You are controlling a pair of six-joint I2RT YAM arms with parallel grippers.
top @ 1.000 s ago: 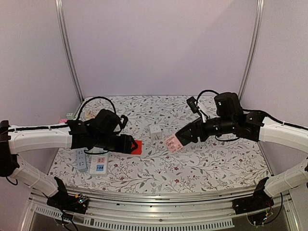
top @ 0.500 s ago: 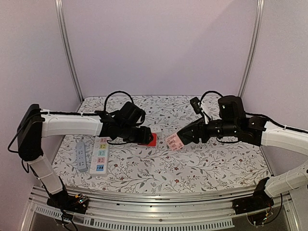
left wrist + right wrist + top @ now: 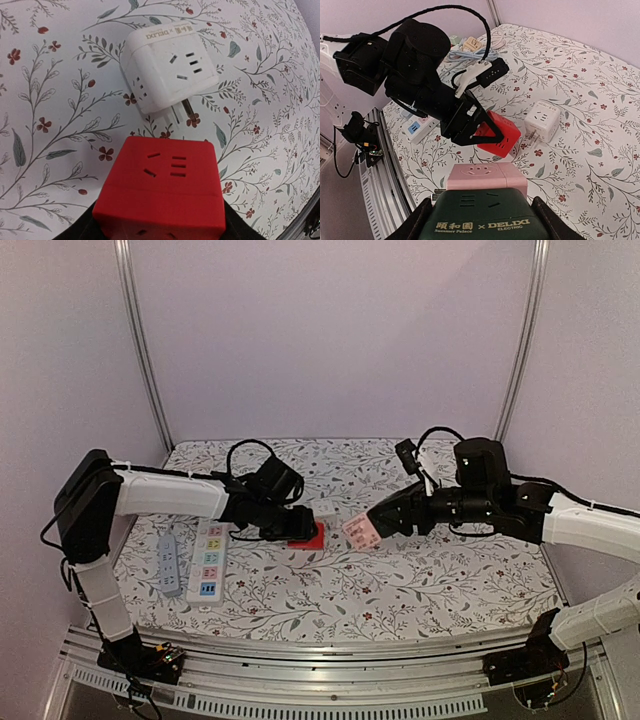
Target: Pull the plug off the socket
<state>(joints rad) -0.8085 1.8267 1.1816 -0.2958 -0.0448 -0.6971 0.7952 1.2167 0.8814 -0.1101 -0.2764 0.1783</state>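
My right gripper [image 3: 388, 522] is shut on a dark green Delixi cube socket [image 3: 485, 222], with a pink cube plug [image 3: 487, 176] joined to its front face. The pink cube [image 3: 360, 532] hangs well above the table. My left gripper [image 3: 292, 528] is shut on a red cube socket [image 3: 308, 531] and holds it low, close to the left of the pink cube; they do not touch. In the left wrist view the red cube [image 3: 162, 190] fills the bottom and partly hides the fingers. A white cube socket [image 3: 167, 65] lies on the table just beyond it.
A white power strip [image 3: 208, 560] and a grey one [image 3: 168, 562] lie at the left of the floral table [image 3: 430, 580]. Small adapters and cable sit in the back left corner [image 3: 150, 480]. The white cube also shows in the right wrist view [image 3: 543, 120].
My left arm has moved a little right and down with the red cube. My right gripper has hardly moved.
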